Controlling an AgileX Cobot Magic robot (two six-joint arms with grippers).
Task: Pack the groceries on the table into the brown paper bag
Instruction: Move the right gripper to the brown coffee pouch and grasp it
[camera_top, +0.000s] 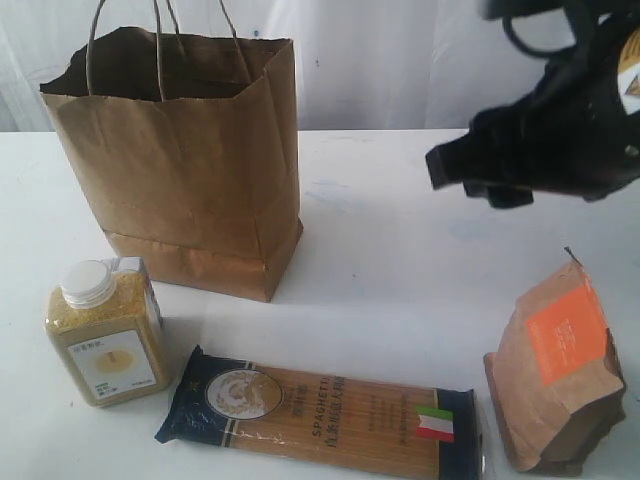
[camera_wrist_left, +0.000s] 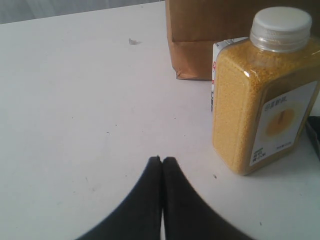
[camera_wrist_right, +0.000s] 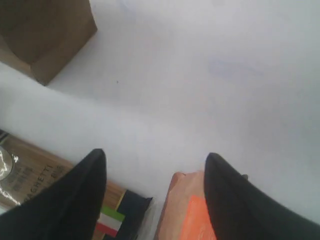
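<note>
Two claws: right claw (camera_wrist_right: 155, 159) spread wide above the orange-labelled pouch (camera_top: 556, 372) at lower right — seemingly lining up a grasp; left claw (camera_wrist_left: 162, 160) pinched closed, empty.

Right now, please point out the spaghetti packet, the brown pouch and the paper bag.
spaghetti packet (camera_top: 320, 415), exterior view, its middle.
brown pouch (camera_top: 562, 350), exterior view, orange label.
paper bag (camera_top: 185, 170), exterior view, front wall.

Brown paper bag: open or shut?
Open. The brown paper bag stands upright on the table, rim spread wide, dark interior showing. What it contains: cannot tell.
</note>
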